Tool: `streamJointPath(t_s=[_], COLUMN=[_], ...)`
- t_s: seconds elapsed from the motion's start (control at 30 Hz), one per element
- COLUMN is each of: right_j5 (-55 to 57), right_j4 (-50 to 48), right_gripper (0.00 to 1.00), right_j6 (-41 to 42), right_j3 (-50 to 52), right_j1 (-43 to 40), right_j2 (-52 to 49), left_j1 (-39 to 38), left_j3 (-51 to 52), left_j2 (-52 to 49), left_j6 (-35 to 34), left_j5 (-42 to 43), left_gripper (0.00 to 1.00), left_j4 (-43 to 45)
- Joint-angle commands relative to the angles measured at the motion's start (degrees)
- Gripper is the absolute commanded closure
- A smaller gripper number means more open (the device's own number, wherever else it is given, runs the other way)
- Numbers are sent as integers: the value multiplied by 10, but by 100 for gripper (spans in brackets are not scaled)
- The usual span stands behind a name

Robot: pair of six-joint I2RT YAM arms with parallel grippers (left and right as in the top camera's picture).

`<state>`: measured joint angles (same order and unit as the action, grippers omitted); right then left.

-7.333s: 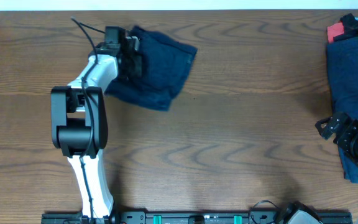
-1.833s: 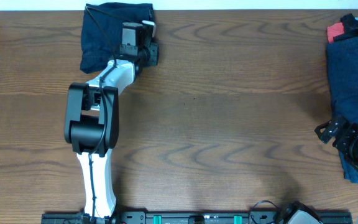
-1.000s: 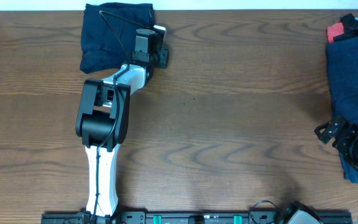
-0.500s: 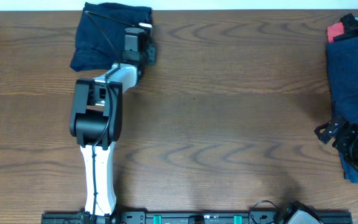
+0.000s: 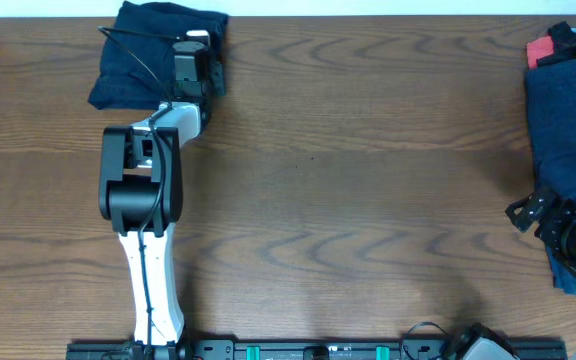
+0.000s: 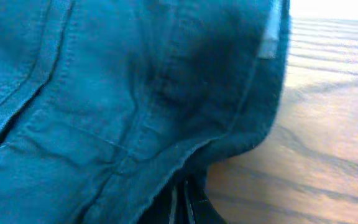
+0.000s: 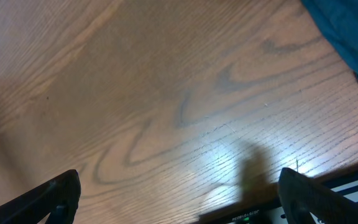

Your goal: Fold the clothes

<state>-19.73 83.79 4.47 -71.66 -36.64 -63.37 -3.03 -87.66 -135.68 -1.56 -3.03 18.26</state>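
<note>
— Where's the folded navy garment point(image 5: 133, 62) point(image 6: 104, 93)?
— Table's point(image 5: 368, 180) far-left corner; the left gripper point(image 5: 196, 47) is pinched shut on its edge.
— The right gripper point(image 5: 528, 205) point(image 7: 182, 202)?
— Spread wide near the table's right edge, beside the navy pile point(image 5: 568, 110).

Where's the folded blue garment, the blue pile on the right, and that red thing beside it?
folded navy garment point(image 5: 128, 55): overhead view, on its flat middle.
blue clothes pile point(image 5: 568, 110): overhead view, on the top layer's middle.
red cloth point(image 5: 540, 50): overhead view, on the exposed corner.
</note>
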Motion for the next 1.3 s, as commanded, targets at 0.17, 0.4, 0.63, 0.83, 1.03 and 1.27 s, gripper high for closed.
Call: streamJointPath(t_s=[0.17,0.4,0.63,0.83,1.03,1.27], right_j5=[-2,-2,-2,-2,-2,-2], right_j4=[3,7,8,9,9,21], right_gripper=[1,1,1,1,1,1], right_j6=[-7,-7,-7,-7,-7,-9], right_j3=[-4,-4,-4,-4,-4,-4], right_j1=[0,0,0,0,0,0], right_j2=[-4,-4,-4,-4,-4,-4], left_j1=[16,17,17,-2,-30,-30], left_j3=[-2,-2,-3,-6,-6,-6], left_j2=[-10,-10,-10,17,98,207], left_j6=[-97,-119,-120,-49,-32,-31], left_j5=[-73,-73,-66,-64,22,49], left_gripper=[94,94,94,94,94,94], left_j4=[19,49,66,45,9,-100])
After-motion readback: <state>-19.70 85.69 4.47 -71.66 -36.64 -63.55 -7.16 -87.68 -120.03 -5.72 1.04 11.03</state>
